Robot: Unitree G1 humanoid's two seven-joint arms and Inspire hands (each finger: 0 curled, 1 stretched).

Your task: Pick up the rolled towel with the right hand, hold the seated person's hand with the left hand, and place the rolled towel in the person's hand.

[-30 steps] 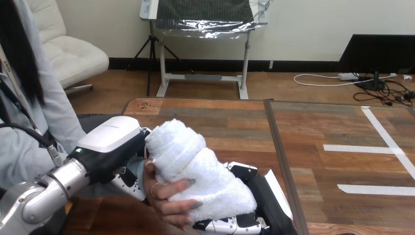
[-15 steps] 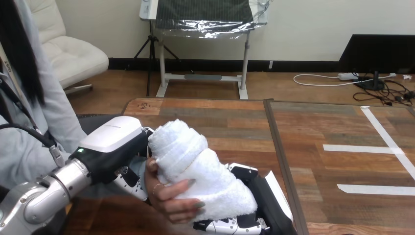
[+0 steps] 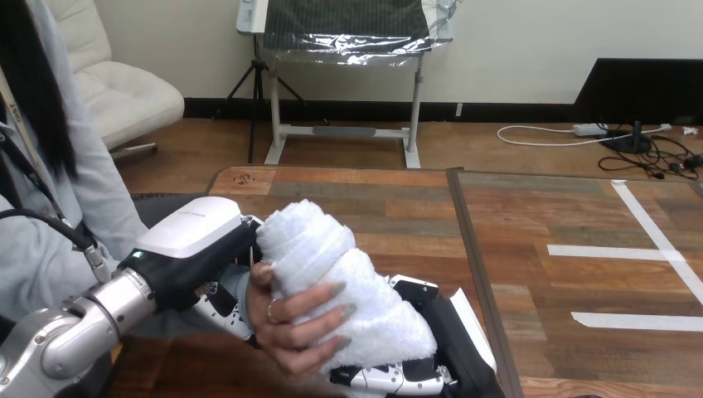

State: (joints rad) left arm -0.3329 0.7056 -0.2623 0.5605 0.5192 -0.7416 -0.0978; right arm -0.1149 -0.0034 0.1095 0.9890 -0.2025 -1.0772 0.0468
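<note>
Head view showed the soft-looking white rolled towel (image 3: 332, 278) clasped mid-roll by the person's hand (image 3: 290, 332), its end clamped in the right hand (image 3: 431, 365); grip of the left hand (image 3: 195, 240) unclear.

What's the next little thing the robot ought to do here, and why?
Probably ease the right hand down and away from the rolled towel. The towel already lies in the person's hand, whose fingers curl round it, so the person seems to carry it. The right hand sits under the towel's lower end; the left hand is beside the person's hand.
</note>
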